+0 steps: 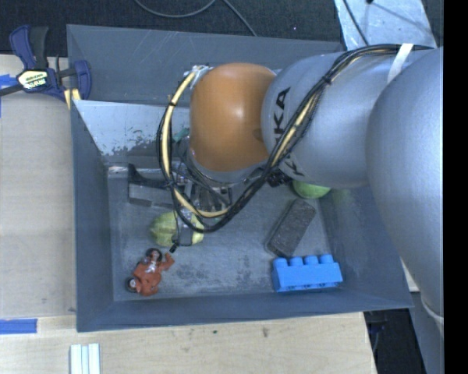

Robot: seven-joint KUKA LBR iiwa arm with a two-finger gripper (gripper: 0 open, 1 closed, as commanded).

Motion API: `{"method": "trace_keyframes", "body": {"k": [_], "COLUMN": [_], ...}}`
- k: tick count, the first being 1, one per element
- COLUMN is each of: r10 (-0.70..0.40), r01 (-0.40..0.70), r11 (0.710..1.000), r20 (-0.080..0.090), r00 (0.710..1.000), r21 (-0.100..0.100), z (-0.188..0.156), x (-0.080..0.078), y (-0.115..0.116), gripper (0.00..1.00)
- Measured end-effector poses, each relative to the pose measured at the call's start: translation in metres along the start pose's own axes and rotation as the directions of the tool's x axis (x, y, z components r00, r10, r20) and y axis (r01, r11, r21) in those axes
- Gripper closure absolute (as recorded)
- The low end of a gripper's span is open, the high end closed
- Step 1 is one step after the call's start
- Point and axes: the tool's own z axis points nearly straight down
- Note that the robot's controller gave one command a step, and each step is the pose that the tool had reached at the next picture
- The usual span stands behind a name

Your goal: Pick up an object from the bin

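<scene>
Here, reading from the left of the frame, you first meet the sloping wall of the grey metal bin [90, 209]. On its floor, at the left, a dark flat piece [143, 187] lies near the back wall. Below it, in the lower left corner, a small orange-red figurine [150, 272] lies on its side.

Left of centre sits a yellow-green lump [164, 226] – the thing nearest the gripper [189, 210], which stands just beside it on its right, low over the floor. You cannot tell whether the claw is spread or pressed together, nor whether it grips the lump, because cables and the wrist hide it.

At centre, the rounded orange cover [230, 115] on the wrist hides the middle of the bin. To its right a dark grey slab [291, 229] lies tilted on the floor, and a blue studded brick [306, 273] lies below it by the front wall. A green object [312, 188] peeks out from under the silver arm [359, 123] – the arm fills the frame's right.
</scene>
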Motion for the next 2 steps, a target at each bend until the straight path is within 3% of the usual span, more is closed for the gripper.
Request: {"method": "trace_keyframes", "body": {"k": [1, 2], "r10": [0.003, -0.236], "r01": [-0.003, 0.236], "r11": [1.0, 0.972], "r20": [0.008, 0.015], "r00": [1.0, 0.972], "r21": [-0.002, -0.008], "z": [-0.005, 0.072], "x": [-0.002, -0.014], "y": [-0.001, -0.041], "gripper": [0.0, 1.0]}}
